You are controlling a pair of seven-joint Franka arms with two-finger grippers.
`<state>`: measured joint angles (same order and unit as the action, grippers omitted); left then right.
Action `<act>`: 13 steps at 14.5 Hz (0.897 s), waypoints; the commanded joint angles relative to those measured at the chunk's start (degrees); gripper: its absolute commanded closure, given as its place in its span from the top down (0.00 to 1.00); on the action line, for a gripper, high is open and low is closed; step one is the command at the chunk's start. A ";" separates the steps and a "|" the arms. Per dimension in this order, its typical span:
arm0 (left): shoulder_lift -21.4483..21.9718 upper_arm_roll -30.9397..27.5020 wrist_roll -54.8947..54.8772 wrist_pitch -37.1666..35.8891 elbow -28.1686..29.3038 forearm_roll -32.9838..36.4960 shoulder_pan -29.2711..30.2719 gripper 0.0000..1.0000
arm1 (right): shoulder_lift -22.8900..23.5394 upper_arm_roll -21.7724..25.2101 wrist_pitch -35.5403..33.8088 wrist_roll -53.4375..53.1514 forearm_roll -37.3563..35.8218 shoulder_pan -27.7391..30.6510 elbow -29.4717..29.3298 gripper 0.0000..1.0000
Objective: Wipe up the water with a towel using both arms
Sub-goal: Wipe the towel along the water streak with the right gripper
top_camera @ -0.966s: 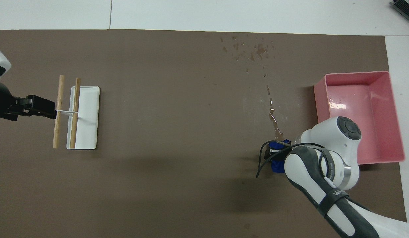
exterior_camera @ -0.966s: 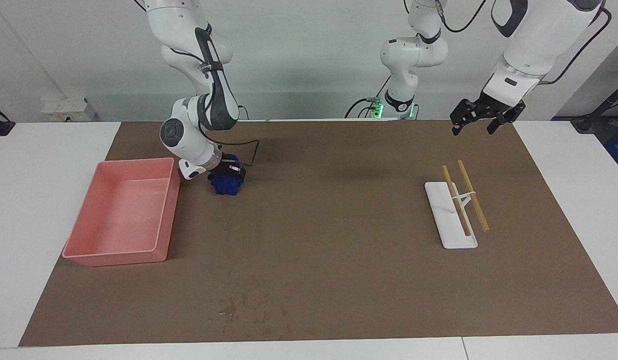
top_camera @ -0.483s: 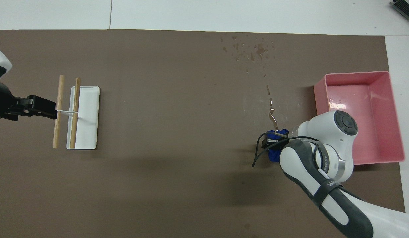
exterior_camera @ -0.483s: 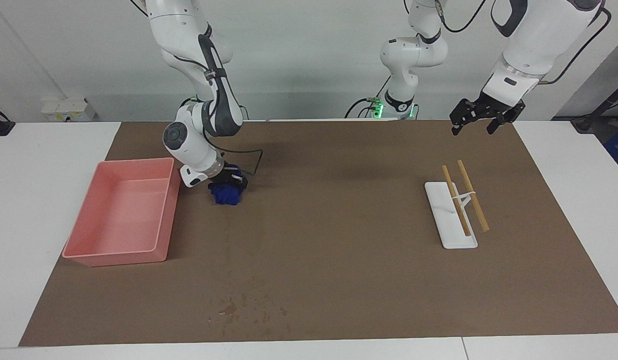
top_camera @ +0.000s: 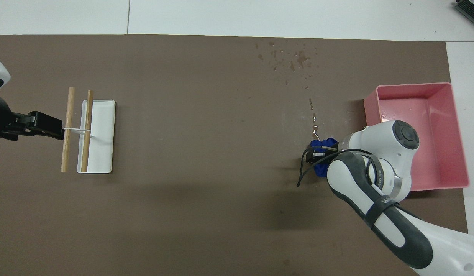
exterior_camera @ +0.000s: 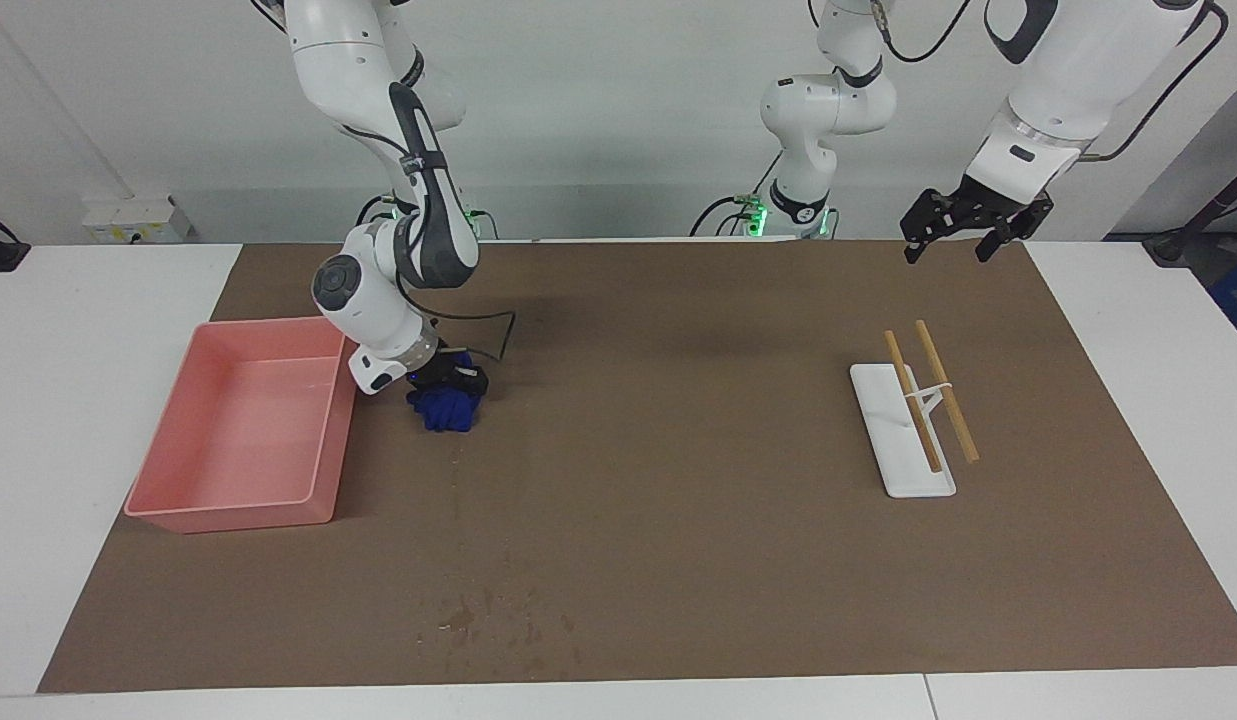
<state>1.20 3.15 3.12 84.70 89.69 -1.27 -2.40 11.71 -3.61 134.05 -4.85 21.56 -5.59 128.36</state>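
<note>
I see my right gripper clamped on the towel just beside the pink bin's wall; left gripper waits wide apart over the mat's edge.

a robotics lab; two white jointed arms stand bolted at one end of a white table covered by a brown mat; cables trail along a bare pale wall, a green status light glows at one arm's base
</note>
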 commanded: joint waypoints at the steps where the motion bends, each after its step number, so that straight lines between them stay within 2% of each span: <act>1: 0.56 -0.52 -1.01 -0.77 0.13 -0.23 -0.15 1.00 | 9.20 -0.17 5.08 2.39 -0.38 0.32 -7.84 0.00; 10: 0.82 -0.25 -0.39 -1.12 1.36 -0.23 0.29 1.00 | 19.65 -0.17 6.31 3.01 -1.08 0.49 -22.17 0.00; 13: 0.91 -0.25 -0.48 -1.12 1.36 -0.23 0.64 1.00 | 22.12 -0.17 9.20 2.92 -3.01 0.14 -25.08 0.00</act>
<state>1.19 3.10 3.04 84.36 90.22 -1.29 -1.96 25.82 -3.46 137.25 -3.80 20.24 -5.63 108.75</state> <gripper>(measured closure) 0.000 0.974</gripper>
